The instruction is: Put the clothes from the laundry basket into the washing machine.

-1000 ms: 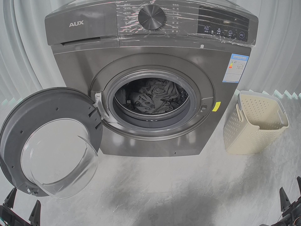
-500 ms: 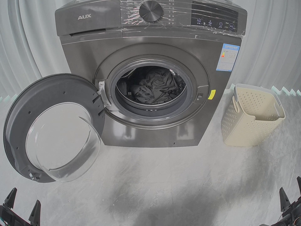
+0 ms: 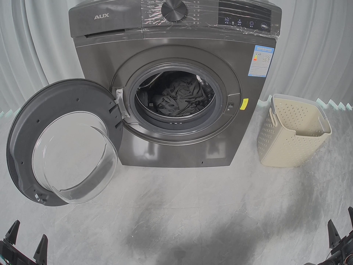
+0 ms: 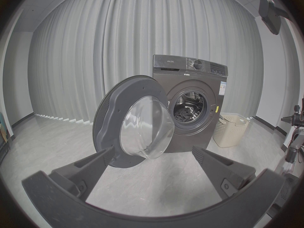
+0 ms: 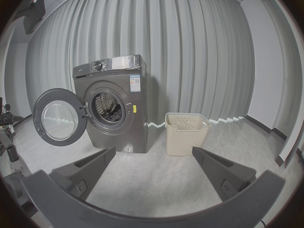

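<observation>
A grey front-loading washing machine [image 3: 173,56] stands ahead with its round door [image 3: 62,140] swung wide open to the left. Dark grey clothes [image 3: 180,96] lie in a heap inside the drum, also seen as clothes [image 4: 185,113] and clothes [image 5: 114,114] from the wrists. A cream perforated laundry basket [image 3: 292,133] stands on the floor right of the machine; no clothes show in it, basket [image 5: 186,132]. My left gripper [image 4: 152,157] is open and holds nothing, low at the left, well back from the machine. My right gripper [image 5: 152,157] is open and holds nothing, low at the right.
Pale marble-look floor [image 3: 206,210] spreads between me and the machine. Grey pleated curtains [image 3: 312,37] hang behind. The open door juts out over the floor on the left. A stand with equipment [image 4: 296,133] is off to one side.
The whole head view has shifted: the machine and basket look smaller and farther, so the camera has drawn back. Both grippers have moved back with it, open.
</observation>
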Motion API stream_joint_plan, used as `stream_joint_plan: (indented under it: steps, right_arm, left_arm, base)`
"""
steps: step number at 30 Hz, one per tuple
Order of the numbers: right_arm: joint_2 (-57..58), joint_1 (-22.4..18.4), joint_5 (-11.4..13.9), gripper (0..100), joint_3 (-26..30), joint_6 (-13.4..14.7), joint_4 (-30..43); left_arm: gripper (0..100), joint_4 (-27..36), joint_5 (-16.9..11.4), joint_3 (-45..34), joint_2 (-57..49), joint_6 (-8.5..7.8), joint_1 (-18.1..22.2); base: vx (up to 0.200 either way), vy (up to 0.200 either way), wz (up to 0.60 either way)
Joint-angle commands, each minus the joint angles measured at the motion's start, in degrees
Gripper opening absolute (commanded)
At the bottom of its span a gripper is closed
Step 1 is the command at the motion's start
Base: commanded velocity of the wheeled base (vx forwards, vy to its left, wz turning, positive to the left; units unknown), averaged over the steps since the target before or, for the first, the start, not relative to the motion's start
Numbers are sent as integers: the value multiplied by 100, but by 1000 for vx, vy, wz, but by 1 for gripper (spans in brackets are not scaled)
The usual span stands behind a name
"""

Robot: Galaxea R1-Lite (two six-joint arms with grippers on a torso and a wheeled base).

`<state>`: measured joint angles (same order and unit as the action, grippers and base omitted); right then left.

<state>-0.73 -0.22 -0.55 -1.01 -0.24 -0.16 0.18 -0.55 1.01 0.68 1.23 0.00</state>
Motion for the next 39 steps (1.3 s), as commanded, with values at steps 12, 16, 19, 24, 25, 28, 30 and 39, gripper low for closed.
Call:
stream_joint_plan:
  steps: [12,16,19,24,25,28,30,39]
  right_arm:
    - [47,-4,2,100,101,-2,-2]
    - [38,-4,2,100,101,-2,-2]
    - [47,-4,2,100,101,-2,-2]
    - [47,-4,2,100,101,-2,-2]
    - [47,-4,2,100,101,-2,-2]
    - [47,-4,2,100,101,-2,-2]
    - [47,-4,2,100,101,-2,-2]
    - [47,-4,2,100,101,-2,-2]
  left_arm:
    - [100,-9,2,-92,-68,79,0]
    - [100,-9,2,-92,-68,70,0]
    - [100,-1,2,-92,-68,88,0]
    - [100,-9,2,-92,-68,88,0]
    - [100,-1,2,-92,-68,88,0]
    - [100,-9,2,-92,-68,88,0]
    - [100,-1,2,-92,-68,88,0]
    - [100,-1,2,-92,-68,88,0]
  base:
    - [0,150,0]
    - [-50,0,0]
    - [-200,0,0]
    - [-200,0,0]
    - [0,0,0]
    - [0,0,0]
    - [0,0,0]
    - [0,200,0]
